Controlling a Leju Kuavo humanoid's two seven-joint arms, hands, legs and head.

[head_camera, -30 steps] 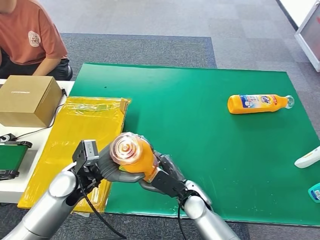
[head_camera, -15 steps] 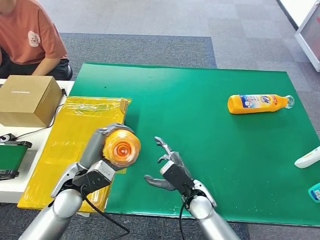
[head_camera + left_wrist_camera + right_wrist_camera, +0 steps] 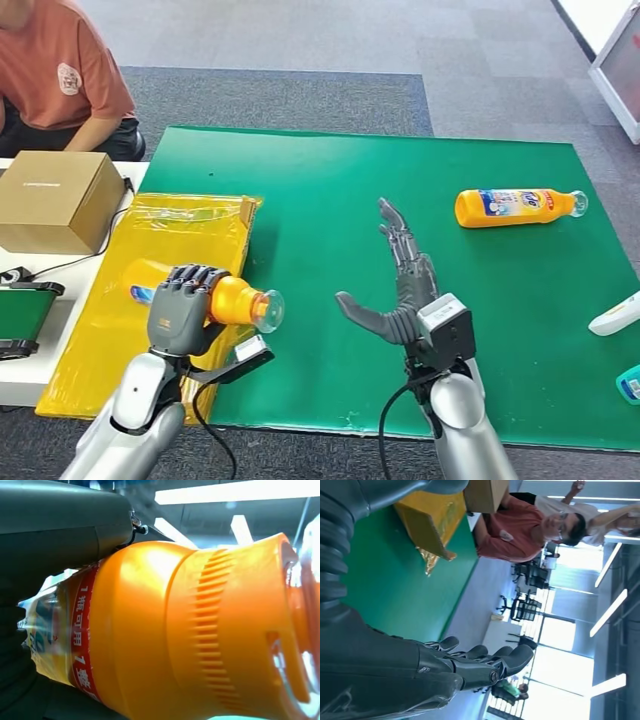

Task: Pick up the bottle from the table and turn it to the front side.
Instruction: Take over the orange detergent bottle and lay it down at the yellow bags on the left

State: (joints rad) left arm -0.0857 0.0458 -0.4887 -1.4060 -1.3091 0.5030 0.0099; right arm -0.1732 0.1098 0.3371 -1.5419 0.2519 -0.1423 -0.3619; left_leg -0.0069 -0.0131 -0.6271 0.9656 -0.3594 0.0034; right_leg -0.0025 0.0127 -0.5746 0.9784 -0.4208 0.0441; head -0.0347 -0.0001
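- The bottle (image 3: pixel 238 301) is glossy orange plastic with a ribbed shoulder, a printed label and a clear cap; it lies sideways, cap toward the green surface (image 3: pixel 340 240).
- The left robot hand (image 3: pixel 181 312) wraps its dark fingers over the bottle's middle, holding it above the crinkled yellow bag (image 3: pixel 151 250).
- The right robot hand (image 3: pixel 404 290) hovers over the green mat, fingers spread, holding nothing, well apart from the bottle.
- A second orange bottle (image 3: pixel 517 207) lies flat at the far right.
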